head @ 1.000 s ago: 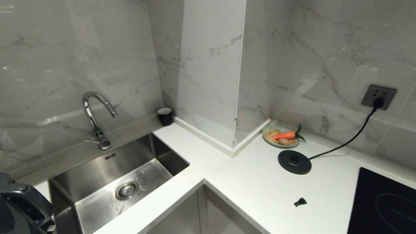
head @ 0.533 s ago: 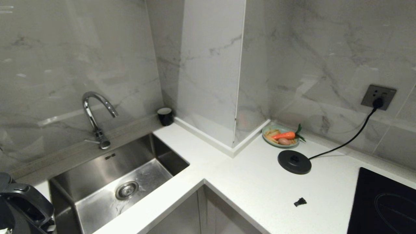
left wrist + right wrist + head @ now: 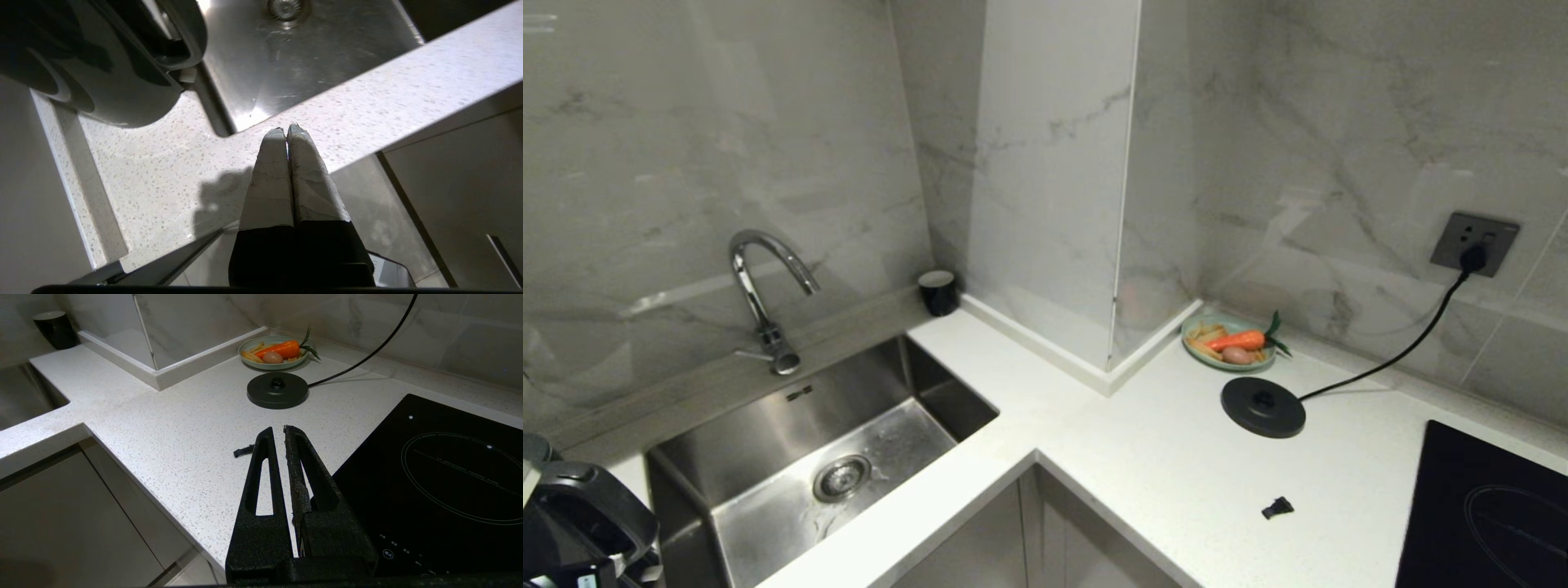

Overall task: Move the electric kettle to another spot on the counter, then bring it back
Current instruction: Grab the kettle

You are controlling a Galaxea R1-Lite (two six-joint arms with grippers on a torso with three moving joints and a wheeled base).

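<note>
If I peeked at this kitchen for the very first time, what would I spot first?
Probably the bright orange carrot on a green plate in the corner of the white counter, with a round black base disc just in front. Next, the shiny steel sink under a curved tap, and the black electric kettle beside it at far left.

White counter [image 3: 1160, 457] — kettle [image 3: 572, 523], base disc [image 3: 1263, 407], plate [image 3: 1227, 343].

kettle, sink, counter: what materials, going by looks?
Electric kettle: glossy black shell, probably plastic; its side mirrors the surroundings in the left wrist view.
Sink: brushed stainless steel by the look; grey metallic sheen with streaky reflections.
Counter: white speckled stone or composite, thick edge; which one I cannot tell.
</note>
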